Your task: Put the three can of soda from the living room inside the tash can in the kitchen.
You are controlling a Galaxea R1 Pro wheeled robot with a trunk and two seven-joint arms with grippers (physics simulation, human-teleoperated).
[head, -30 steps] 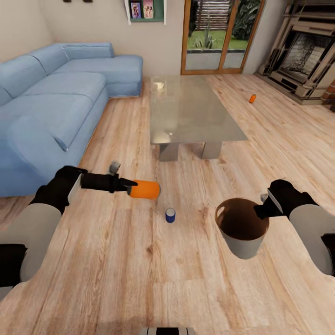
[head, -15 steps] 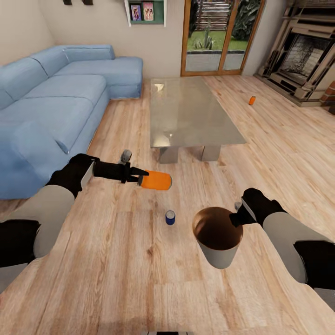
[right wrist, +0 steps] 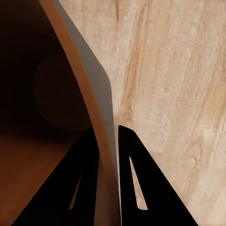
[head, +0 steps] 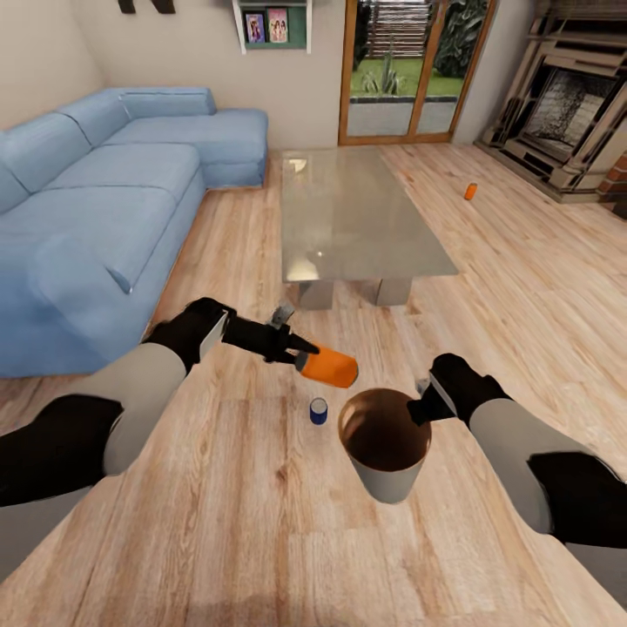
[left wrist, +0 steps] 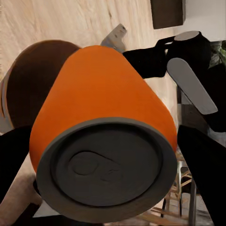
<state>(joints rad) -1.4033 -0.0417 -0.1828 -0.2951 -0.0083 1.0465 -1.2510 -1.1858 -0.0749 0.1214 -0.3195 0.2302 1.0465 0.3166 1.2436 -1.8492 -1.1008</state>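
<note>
My left gripper is shut on an orange-red soda can, held sideways just above the left rim of the trash can. The left wrist view shows that can's dark end close up, with the bin's brown inside behind it. My right gripper is shut on the bin's right rim, holding it off the floor; its fingers pinch the wall. A dark blue can stands on the floor left of the bin. A second orange can stands far off near the fireplace.
The glass coffee table stands straight ahead beyond the grippers. A blue corner sofa runs along the left. The fireplace is at the far right, and a glass door at the back. Wood floor spreads around me.
My left gripper carried the orange can right and down to the bin's rim. The right gripper brought the bin leftward towards the middle. The head view shifted a little.
</note>
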